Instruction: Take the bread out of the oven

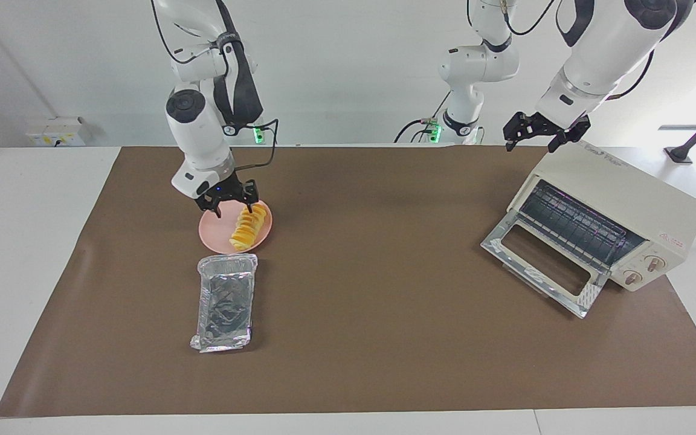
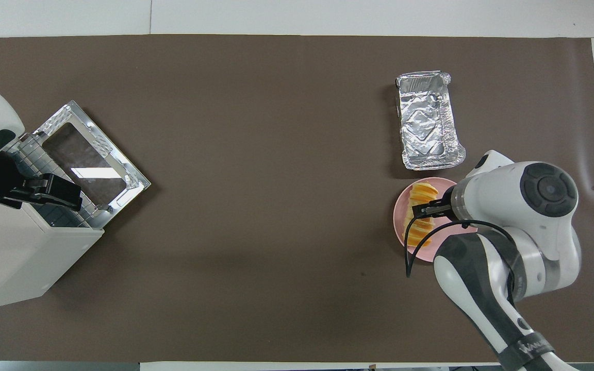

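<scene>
The golden ridged bread (image 1: 248, 229) lies on a round pink plate (image 1: 211, 234) toward the right arm's end of the table; it also shows in the overhead view (image 2: 422, 192). My right gripper (image 1: 234, 207) is open, low over the plate, over the middle of the bread; in the overhead view (image 2: 427, 209) the arm hides most of it. The cream oven (image 1: 626, 202) stands toward the left arm's end, its glass door (image 1: 540, 264) dropped open, its wire rack (image 1: 577, 226) bare. My left gripper (image 1: 535, 142) is open, up over the oven's top.
A crinkled silver foil tray (image 1: 226, 302) lies empty on the brown mat, just farther from the robots than the plate; it also shows in the overhead view (image 2: 428, 121). The oven's open door (image 2: 91, 165) juts out toward the table's middle.
</scene>
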